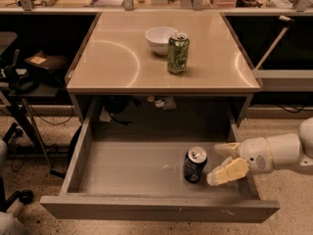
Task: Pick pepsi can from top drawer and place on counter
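Observation:
The pepsi can (pixel 195 164), dark blue with a silver top, stands upright on the bottom of the open top drawer (pixel 132 168), right of its middle. My gripper (pixel 218 163) reaches in from the right, over the drawer's right wall. It is open and empty, with its cream fingers (pixel 229 171) pointing left at the can. The lower fingertip is close to the can's right side; I cannot tell if it touches. The beige counter (pixel 117 58) lies above and behind the drawer.
A green can (pixel 177 52) and a white bowl (pixel 160 39) stand on the counter near its middle. Black stands and cables are on the floor at the left. The drawer's front panel (pixel 156 212) lies nearest the camera.

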`<action>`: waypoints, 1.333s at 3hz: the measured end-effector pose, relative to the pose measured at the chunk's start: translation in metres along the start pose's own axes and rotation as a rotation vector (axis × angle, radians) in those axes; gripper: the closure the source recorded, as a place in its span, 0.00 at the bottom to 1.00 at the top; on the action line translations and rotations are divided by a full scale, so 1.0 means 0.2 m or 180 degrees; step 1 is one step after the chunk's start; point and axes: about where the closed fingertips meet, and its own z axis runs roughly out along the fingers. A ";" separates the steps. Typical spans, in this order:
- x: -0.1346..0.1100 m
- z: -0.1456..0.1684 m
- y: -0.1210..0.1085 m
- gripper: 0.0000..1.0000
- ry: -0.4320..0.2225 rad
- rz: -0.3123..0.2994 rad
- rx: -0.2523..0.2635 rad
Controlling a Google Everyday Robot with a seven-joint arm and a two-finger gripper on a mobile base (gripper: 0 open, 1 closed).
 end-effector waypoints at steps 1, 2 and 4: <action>-0.06 -0.03 -0.08 0.00 -0.0208 0.0048 0.0246; -0.06 -0.03 -0.08 0.00 -0.0202 0.0044 0.0244; -0.08 0.05 -0.15 0.00 -0.0846 0.0349 0.0667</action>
